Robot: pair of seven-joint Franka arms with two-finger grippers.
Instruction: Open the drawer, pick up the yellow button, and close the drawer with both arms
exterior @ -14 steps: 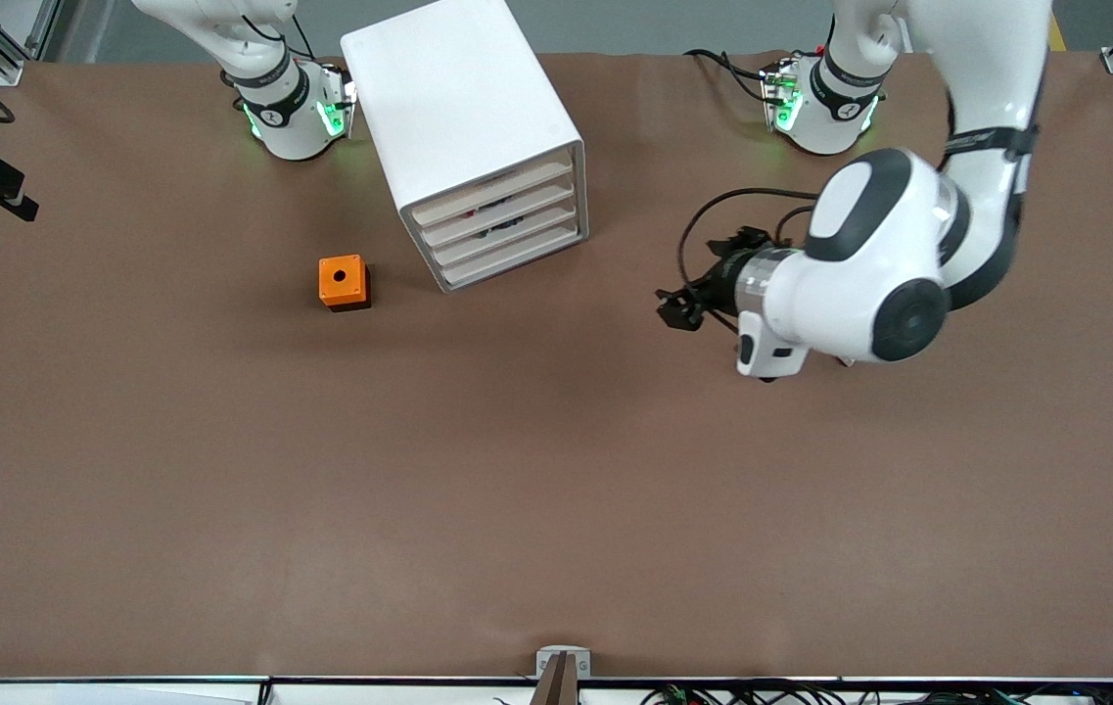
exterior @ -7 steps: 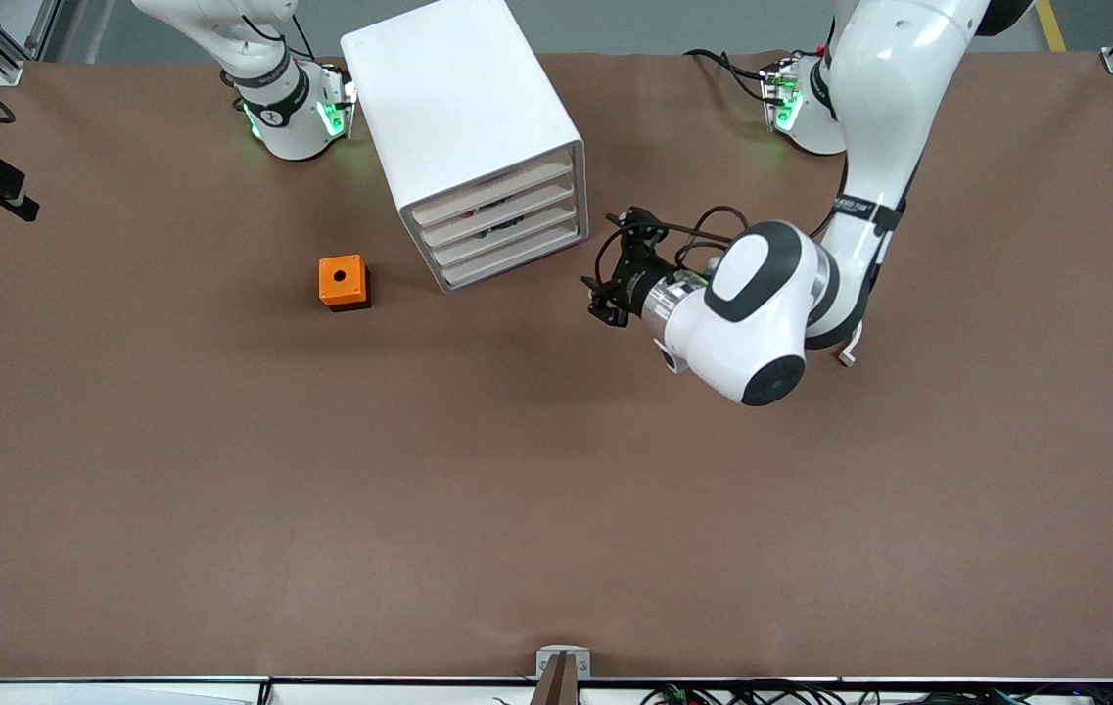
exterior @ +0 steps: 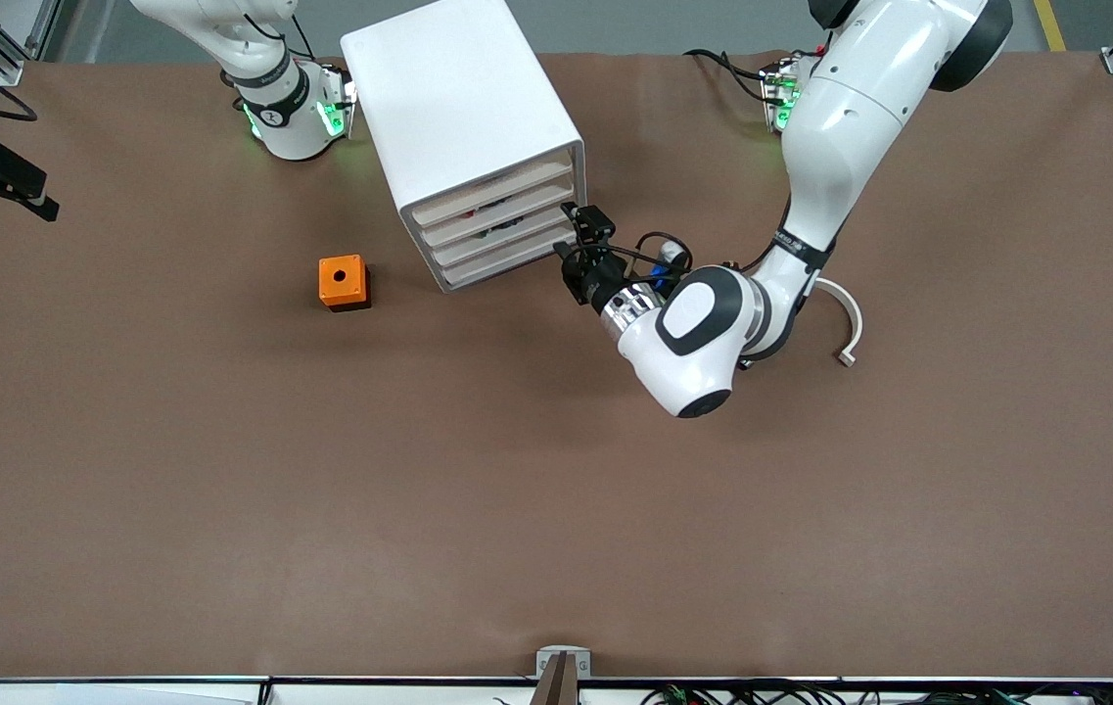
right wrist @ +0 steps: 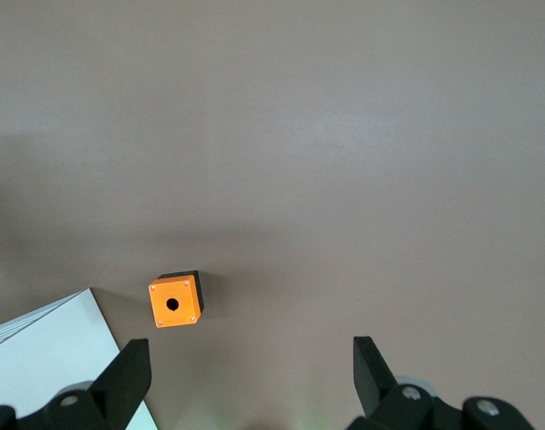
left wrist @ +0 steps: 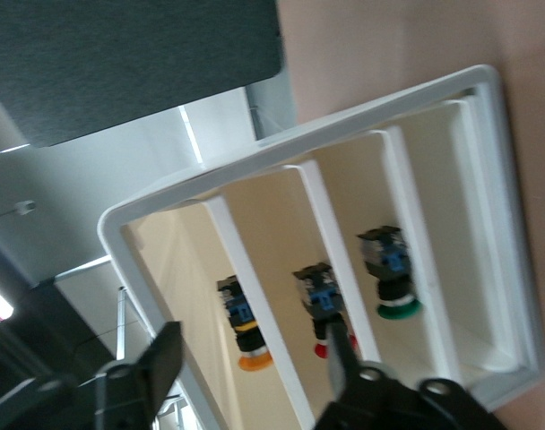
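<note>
While scanning outward from the camera: logged orange cube loose on the table, well clear of the work. Noted left gripper right at the cabinet's drawer fronts, fingers part-spread, pinching nothing. Found drawer shut, button inside, orange cap showing. Placed right gripper high over the table, claw wide, waiting. Risks: hooking a lower drawer's lip; dragging the unbraced cabinet when pulling.
</note>
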